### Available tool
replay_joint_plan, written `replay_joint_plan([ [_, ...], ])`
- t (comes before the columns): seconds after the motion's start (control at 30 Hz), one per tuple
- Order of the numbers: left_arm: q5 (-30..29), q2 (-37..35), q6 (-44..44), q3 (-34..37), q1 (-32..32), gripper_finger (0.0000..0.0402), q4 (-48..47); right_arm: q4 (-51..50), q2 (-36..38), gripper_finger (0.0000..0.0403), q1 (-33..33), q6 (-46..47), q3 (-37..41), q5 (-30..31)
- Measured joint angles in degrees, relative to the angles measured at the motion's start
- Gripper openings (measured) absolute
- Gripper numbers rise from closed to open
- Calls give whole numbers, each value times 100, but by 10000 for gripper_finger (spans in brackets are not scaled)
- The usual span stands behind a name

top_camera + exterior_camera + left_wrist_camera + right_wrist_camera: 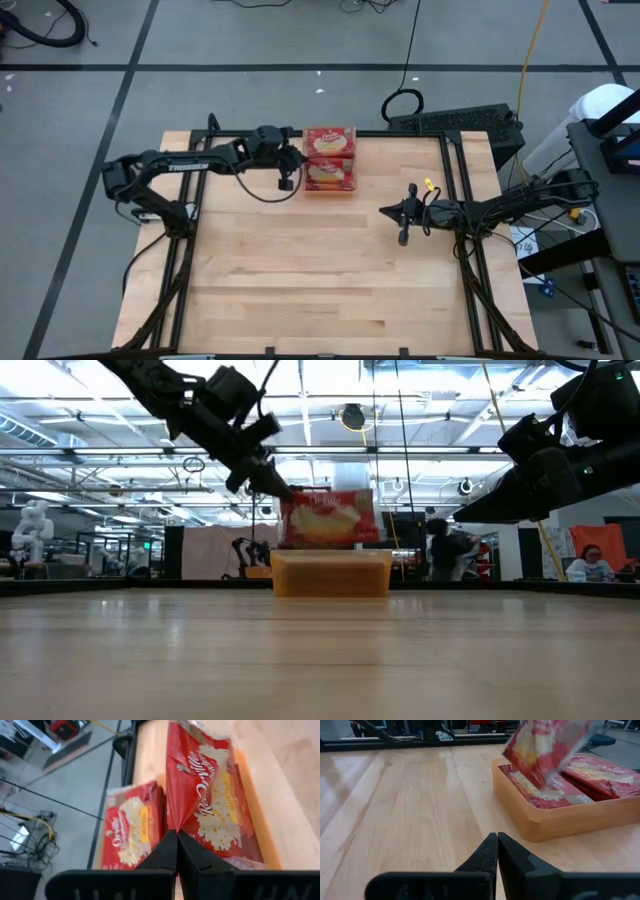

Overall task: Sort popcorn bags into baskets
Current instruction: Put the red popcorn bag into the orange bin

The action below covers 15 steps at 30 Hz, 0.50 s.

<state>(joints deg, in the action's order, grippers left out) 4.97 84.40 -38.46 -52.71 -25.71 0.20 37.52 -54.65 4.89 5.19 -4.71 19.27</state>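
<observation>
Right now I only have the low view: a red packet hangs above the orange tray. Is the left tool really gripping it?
Observer: Yes. The left wrist view shows the left tool shut on the edge of the popcorn bag.
Operator: The tray's wall blocks my view. Is anything inside?
Observer: Yes. The right wrist view shows red packets lying flat inside the tray, under the hanging bag.
Operator: And the right arm? I see only its dark bulk.
Observer: From above, the right tool is shut and empty, over bare table, well apart from the tray.
</observation>
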Motion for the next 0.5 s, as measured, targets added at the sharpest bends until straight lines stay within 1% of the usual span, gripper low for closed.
replay_joint_plan([
  [0.17, -6, 316, -11, 0, -112, 3, 27, 0, 0, 6, 2, 14, 0, -6],
  [0.43, 3, 649, -21, -2, -160, 26, 234, 0, 0, 6, 2, 0, 0, -9],
  [0.5, -24, 708, -42, -2, -158, 36, 426, 0, 0, 6, 2, -2, 0, -9],
])
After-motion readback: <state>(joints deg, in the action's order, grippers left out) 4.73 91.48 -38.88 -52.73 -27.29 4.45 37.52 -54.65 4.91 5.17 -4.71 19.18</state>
